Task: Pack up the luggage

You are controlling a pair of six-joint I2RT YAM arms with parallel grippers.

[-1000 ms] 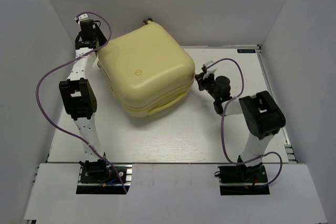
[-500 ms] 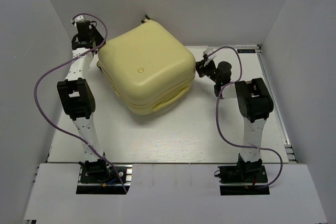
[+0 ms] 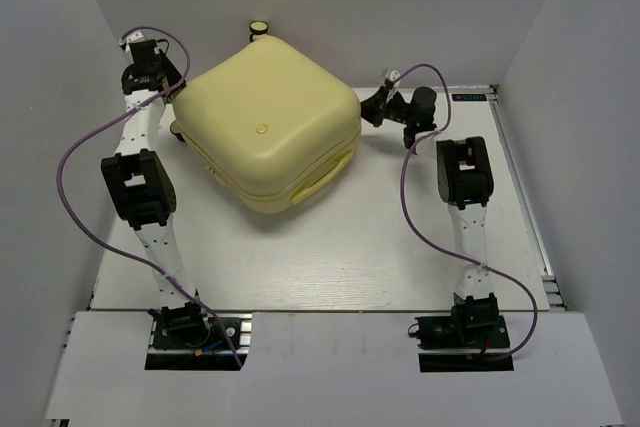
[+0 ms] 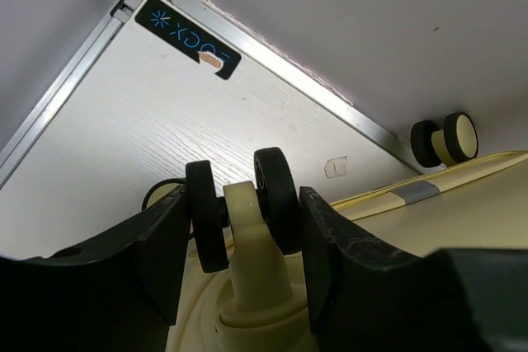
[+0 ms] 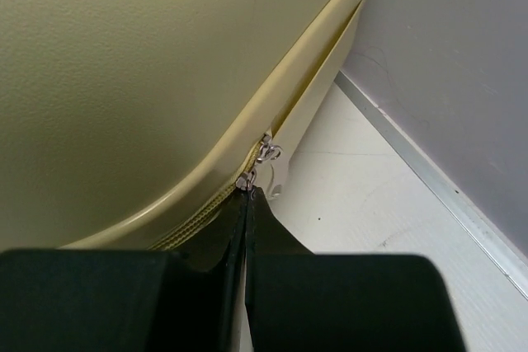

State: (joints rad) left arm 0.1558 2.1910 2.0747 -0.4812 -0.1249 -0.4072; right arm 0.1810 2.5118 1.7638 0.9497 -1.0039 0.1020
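Note:
The luggage (image 3: 265, 127) is a pale yellow hard-shell suitcase, lying closed at the back left of the table. My left gripper (image 3: 170, 97) is at its back left corner. In the left wrist view (image 4: 241, 204) it is shut on a black twin wheel (image 4: 276, 199) and its yellow caster stem. My right gripper (image 3: 368, 109) is at the suitcase's right edge. In the right wrist view (image 5: 247, 195) its fingers are pressed together on a metal zipper pull (image 5: 245, 180) at the zipper rim. A second zipper slider (image 5: 268, 152) sits just beyond it.
Another suitcase wheel (image 3: 259, 28) sticks up at the back, near the rear wall; it also shows in the left wrist view (image 4: 445, 138). White walls enclose the table (image 3: 330, 257) on three sides. A black label (image 4: 188, 26) lies on the table's back right corner.
The suitcase has shifted back and to the left and turned a little. The right arm has stretched farther back with it. The right gripper has moved back along the suitcase's right edge.

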